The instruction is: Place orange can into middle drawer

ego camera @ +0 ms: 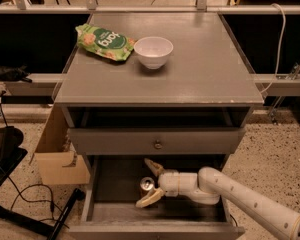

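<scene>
Can (147, 185) stands upright on the grey floor of the open drawer (112, 184), silver top up, left of the floor's middle and back from the front edge. The gripper (143, 183) is inside the same drawer, reaching in from the right on the white arm (240, 198). Its two fingers (152, 167) are spread wide, one behind the can and one in front, so the can sits in the gap unclenched; whether either finger touches it I cannot tell.

The open drawer is pulled out at the bottom of a grey cabinet (205, 74). Just above it is a shut drawer with a small round knob (157, 144), and above that a dark empty slot under the top. On the flat top a white bowl (153, 51) stands near the middle, with a green snack bag (104, 41) lying just beside it to the left, touching or nearly so.

The room floor (275, 154) is speckled stone. A cardboard box (60, 156) leans against the cabinet's left side, black cables (25, 196) trail on the floor beyond it, and a white cable (281, 39) hangs at the right
</scene>
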`<state>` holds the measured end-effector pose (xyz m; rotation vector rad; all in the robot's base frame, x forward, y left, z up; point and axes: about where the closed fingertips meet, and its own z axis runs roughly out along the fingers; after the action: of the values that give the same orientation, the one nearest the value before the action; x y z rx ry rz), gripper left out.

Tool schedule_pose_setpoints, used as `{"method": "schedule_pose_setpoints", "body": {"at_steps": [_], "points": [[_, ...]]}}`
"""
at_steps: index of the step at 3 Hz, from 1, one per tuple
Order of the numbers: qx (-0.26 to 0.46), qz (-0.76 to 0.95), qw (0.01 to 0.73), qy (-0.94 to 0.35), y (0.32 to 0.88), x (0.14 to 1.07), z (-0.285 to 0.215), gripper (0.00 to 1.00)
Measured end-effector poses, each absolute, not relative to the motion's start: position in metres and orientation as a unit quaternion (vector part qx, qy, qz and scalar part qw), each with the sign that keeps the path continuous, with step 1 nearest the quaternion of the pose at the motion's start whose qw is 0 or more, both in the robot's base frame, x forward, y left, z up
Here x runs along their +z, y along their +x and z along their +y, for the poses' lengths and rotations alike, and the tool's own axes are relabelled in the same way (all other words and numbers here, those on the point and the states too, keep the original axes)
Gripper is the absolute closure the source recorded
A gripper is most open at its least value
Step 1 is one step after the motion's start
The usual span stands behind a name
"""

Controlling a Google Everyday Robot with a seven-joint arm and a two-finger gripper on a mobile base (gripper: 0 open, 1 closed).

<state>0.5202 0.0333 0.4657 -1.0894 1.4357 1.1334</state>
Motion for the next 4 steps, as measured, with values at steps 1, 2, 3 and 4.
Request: {"method": "schedule_pose_setpoints", "body": {"at_steps": [1,2,3,4], "points": [[0.466,0.590,0.485,-0.447,0.520,0.466,0.033,0.00],[0.460,0.594,0.473,-0.460,0.516,0.483,0.036,0.00],[0.459,0.603,0.436,-0.485,0.489,0.526,0.030,0.00],[0.472,0.607,0.385,-0.511,0.440,0.581,0.019,0.00]]}}
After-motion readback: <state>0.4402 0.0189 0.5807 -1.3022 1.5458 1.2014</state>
